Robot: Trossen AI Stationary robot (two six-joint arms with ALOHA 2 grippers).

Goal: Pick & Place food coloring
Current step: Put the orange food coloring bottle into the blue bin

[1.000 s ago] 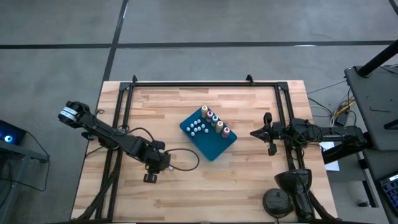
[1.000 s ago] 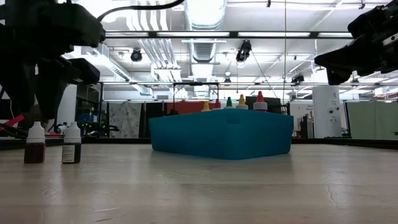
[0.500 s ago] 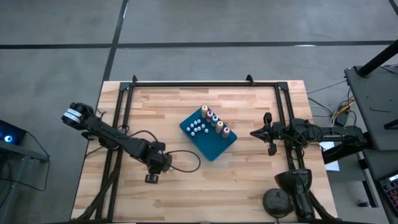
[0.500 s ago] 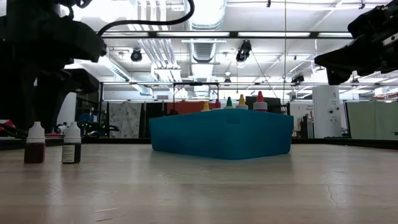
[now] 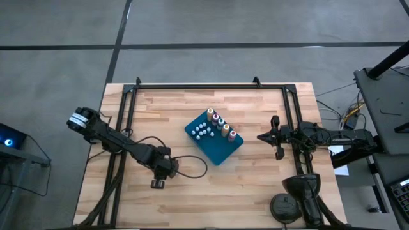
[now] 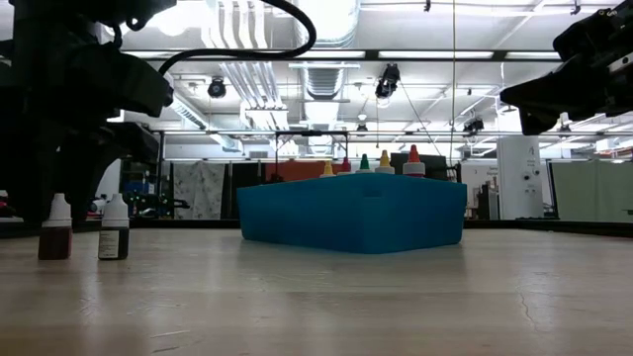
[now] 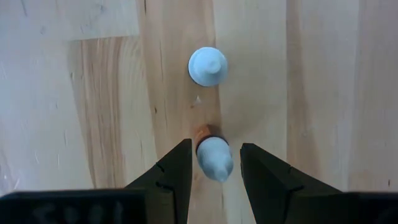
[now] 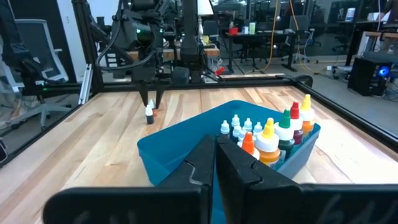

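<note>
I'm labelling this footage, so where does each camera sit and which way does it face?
High view: overhead, straight down on the wooden table; both arms show.
Low view: tabletop height, level toward the blue rectangular tray; dark arm parts at the top corners.
Left wrist view: looks down past the open left gripper, which straddles one white-capped small bottle.
Right wrist view: looks across the tray past the shut right gripper.
Shared: low and right wrist views both show the tray's colour-capped bottles.

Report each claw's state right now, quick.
Left claw: open, fingers either side of a white-topped bottle on the table, not yet closed on it.
Right claw: shut, holding nothing, hanging beside the blue tray.
</note>
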